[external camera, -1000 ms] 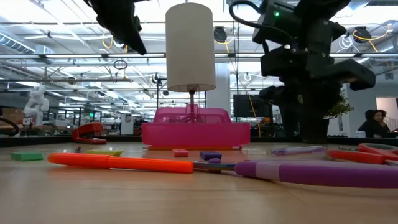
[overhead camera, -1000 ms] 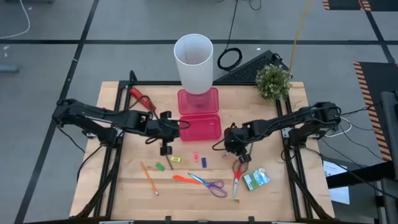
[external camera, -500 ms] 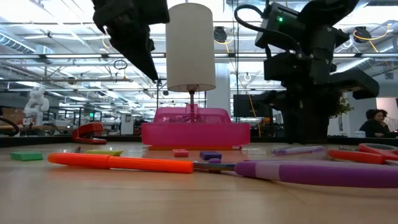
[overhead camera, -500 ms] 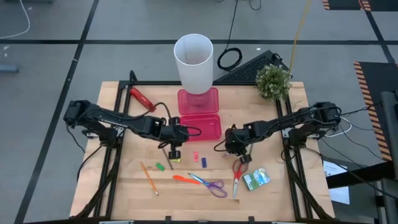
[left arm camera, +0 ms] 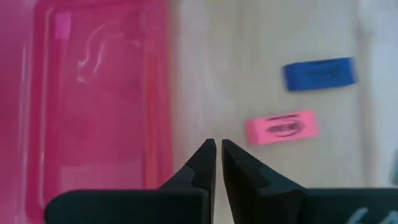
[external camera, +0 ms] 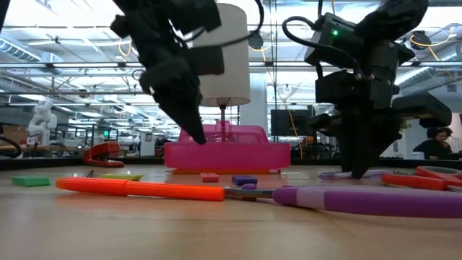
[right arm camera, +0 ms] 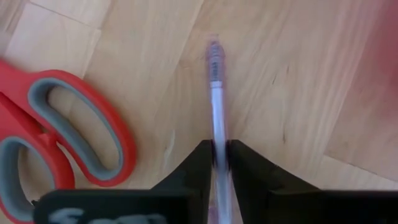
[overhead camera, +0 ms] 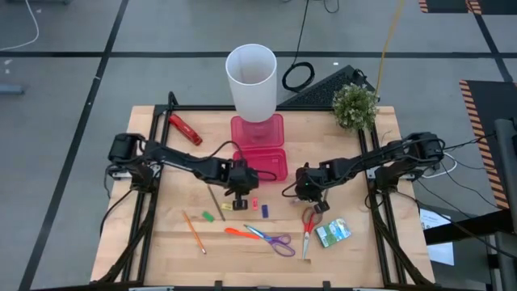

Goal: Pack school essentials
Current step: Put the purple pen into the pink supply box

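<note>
Pink case (overhead camera: 260, 164) sits mid-table, lid open | left gripper (overhead camera: 240, 192) has swung in from the table's left side to just beside the case's front wall, near the pink eraser (left arm camera: 281, 126) | its fingers are together, empty | right gripper (right arm camera: 215, 155) is clamped on the purple pen (right arm camera: 216, 93), which lies on the wood beside the red scissors (right arm camera: 59, 134).

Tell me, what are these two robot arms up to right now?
They are packing school supplies into a pink case. The right hand is shut on a thin purple pen lying beside the red-handled scissors. The left hand, fingers nearly together, hovers between the case and a pink eraser.
</note>
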`<state>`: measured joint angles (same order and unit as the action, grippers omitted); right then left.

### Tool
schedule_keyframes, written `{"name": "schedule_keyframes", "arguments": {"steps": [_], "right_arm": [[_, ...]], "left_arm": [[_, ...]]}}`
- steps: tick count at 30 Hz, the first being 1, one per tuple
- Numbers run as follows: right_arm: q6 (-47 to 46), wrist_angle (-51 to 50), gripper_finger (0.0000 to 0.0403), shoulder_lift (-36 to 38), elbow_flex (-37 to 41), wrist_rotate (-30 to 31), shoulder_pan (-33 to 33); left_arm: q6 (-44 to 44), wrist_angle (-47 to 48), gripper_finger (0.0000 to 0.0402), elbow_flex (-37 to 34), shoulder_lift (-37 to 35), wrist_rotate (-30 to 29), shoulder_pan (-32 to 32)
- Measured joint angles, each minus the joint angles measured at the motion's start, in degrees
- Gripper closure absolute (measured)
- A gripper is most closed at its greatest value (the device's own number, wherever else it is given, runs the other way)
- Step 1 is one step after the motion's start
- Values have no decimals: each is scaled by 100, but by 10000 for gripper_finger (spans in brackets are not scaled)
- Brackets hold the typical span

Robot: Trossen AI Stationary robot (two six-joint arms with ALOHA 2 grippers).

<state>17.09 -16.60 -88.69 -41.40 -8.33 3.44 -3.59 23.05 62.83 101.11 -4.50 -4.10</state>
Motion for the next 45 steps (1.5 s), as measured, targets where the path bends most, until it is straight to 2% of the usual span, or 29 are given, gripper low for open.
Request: {"name": "schedule_keyframes", "arguments": {"steps": [4, 17, 26, 30, 35, 45], "right_arm": [[75, -2, 377, -1, 6, 18, 0], [219, 243, 380, 1, 17, 66, 0], [-220, 334, 382, 155, -243, 115, 0], [-511, 369, 382, 274, -486, 528, -19], [-826, 289, 382, 298, -816, 1096, -217], [-1119, 636, 382, 305, -1361, 1111, -979]], "left_arm": [[-12, -59, 371, 0, 156, -80, 195], [48, -198, 371, 0, 241, -197, 473], [65, -225, 371, 0, 281, -310, 606], [59, -228, 371, 0, 281, -189, 586], [52, -252, 371, 0, 281, -2, 521], [-77, -90, 371, 2, -39, 5, 470]]}}
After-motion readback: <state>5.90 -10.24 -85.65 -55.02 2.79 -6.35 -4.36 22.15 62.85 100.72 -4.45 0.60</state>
